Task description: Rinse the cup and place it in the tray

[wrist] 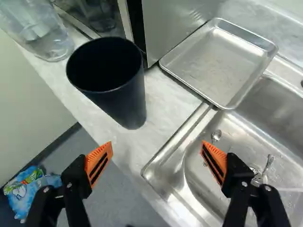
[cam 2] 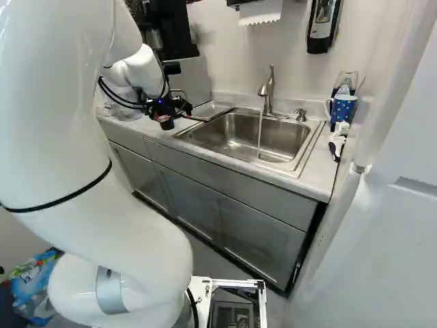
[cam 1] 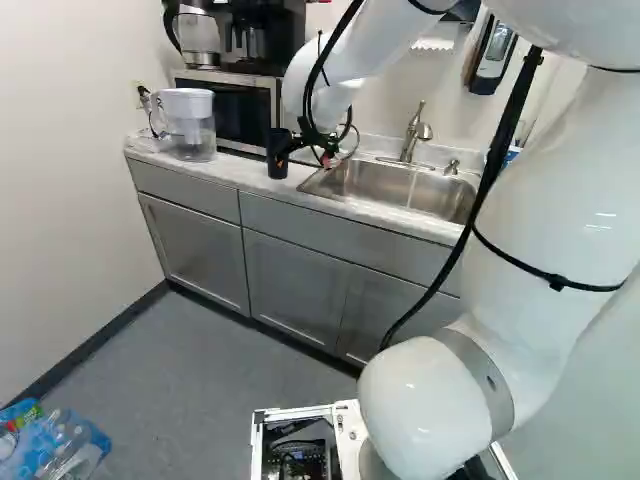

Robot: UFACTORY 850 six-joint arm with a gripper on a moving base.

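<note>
We see the black cup standing upright on the pale table, outside the sink. From our hand, it lies ahead, over toward the finger that hangs above the table's front edge; the other finger hangs above the sink's corner. The wrist view shows our hand wide open, its orange pads well apart with nothing between them and the cup just beyond, touching neither.

The metal tray lies farther ahead of us, toward the sink side from the cup. It reaches over the sink's rim, and its near side sits close to the microwave. Beyond the cup, on the side away from the tray, stands a clear pitcher with a white lid.

In the sink, we make out two spoons, lying apart. The right base view shows a thin stream of water running down from the faucet into the basin. At the right of that view, a blue patterned mug stands past the sink. Plastic-wrapped bottles lie on the floor at the lower left of the left base view.
</note>
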